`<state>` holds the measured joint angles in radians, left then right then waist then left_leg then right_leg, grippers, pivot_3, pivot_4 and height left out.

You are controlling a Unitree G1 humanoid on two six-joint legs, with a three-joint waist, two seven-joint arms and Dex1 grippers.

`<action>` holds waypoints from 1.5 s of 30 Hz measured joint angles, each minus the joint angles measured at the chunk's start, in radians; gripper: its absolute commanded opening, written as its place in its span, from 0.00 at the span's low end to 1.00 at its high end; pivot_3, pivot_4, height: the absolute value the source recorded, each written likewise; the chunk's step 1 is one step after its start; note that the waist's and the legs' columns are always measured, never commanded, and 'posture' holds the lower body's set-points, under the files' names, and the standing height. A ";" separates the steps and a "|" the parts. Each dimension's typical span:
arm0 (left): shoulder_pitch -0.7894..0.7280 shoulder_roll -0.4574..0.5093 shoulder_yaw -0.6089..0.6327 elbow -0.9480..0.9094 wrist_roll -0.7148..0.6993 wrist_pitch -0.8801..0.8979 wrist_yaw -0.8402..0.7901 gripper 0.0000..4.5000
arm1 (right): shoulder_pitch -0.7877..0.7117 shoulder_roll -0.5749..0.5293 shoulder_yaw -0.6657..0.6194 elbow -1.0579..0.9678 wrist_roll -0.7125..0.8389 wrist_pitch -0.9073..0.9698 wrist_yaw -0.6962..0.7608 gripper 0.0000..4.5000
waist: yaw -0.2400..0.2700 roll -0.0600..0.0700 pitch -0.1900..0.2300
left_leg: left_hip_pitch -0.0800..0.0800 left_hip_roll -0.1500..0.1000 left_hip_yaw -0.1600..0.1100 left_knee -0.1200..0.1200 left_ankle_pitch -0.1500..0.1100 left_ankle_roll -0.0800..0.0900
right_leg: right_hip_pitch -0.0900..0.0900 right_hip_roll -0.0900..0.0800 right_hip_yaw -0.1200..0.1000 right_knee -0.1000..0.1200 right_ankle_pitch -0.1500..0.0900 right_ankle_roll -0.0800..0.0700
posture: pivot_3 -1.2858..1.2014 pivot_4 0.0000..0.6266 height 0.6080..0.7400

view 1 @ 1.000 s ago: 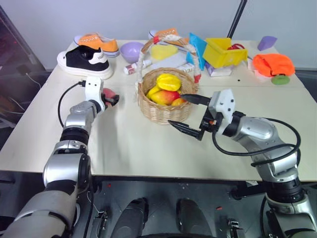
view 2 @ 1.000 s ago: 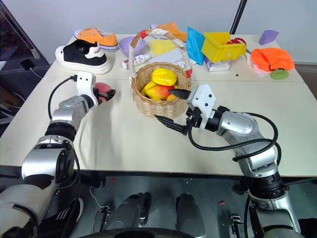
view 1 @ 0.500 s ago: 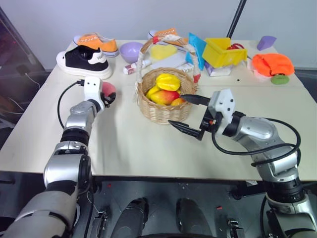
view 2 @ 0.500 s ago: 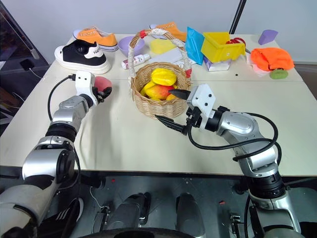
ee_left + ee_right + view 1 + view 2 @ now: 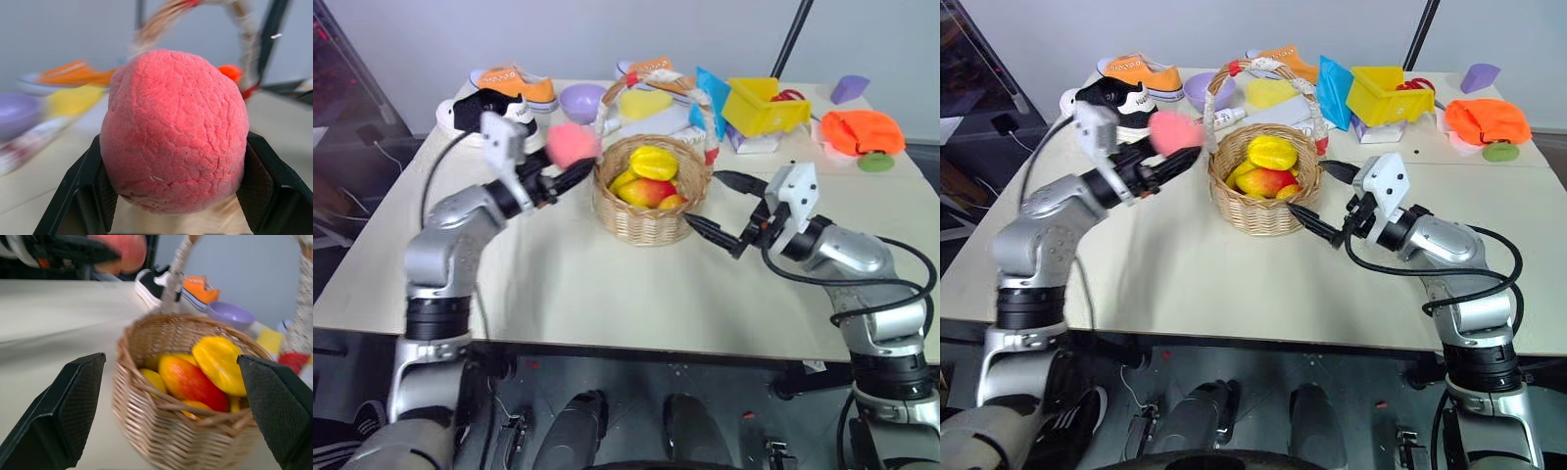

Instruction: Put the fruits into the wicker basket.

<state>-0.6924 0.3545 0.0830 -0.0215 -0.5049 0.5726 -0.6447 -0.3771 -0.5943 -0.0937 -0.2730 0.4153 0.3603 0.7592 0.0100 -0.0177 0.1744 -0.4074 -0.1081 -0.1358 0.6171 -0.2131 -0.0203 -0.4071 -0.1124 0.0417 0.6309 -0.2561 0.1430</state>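
Lifted off the table since a second ago, the pink peach [image 5: 572, 144] sits clamped in the left gripper [image 5: 570, 174] just left of the wicker basket [image 5: 651, 211], while the right gripper [image 5: 717, 206] waits spread wide beside it.

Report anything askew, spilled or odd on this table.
Nothing spilled or damaged. The yellow plastic bin sits tilted against the clutter behind the round wicker basket. The pink round peach is off the table, clamped in the left gripper beside the basket.
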 measured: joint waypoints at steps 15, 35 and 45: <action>-0.023 -0.163 -0.091 0.093 0.120 -0.105 0.114 1.00 | -0.027 0.059 0.030 0.018 -0.064 -0.010 -0.113 1.00 | -0.026 0.000 0.000 | 0.000 0.001 0.001 -0.001 0.000 0.000 | -0.002 0.001 0.001 0.001 0.000 0.000 | 0.52 0.24 1.00; 0.685 0.262 0.313 -0.436 -0.138 -0.087 -0.174 1.00 | -0.287 0.265 0.039 0.412 -0.199 -0.137 -0.342 0.95 | -0.023 0.003 0.000 | 0.000 0.002 0.001 -0.004 0.000 -0.001 | -0.003 0.002 0.002 0.000 0.000 -0.001 | 0.52 0.24 1.00; 0.737 0.262 0.345 -0.449 -0.138 -0.149 -0.141 1.00 | -0.294 0.283 0.036 0.466 -0.192 -0.149 -0.309 0.01 | -0.026 0.003 0.000 | 0.000 0.002 0.001 -0.004 0.000 -0.001 | -0.003 0.002 0.002 0.000 0.000 -0.001 | 0.52 0.24 1.00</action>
<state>0.0443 0.6162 0.4281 -0.4707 -0.6428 0.4235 -0.7860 -0.6714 -0.3117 -0.0574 0.1927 0.2229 0.2109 0.4501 -0.0158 -0.0147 0.1744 -0.4073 -0.1060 -0.1349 0.6131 -0.2127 -0.0214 -0.4102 -0.1106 0.0438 0.6307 -0.2561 0.1415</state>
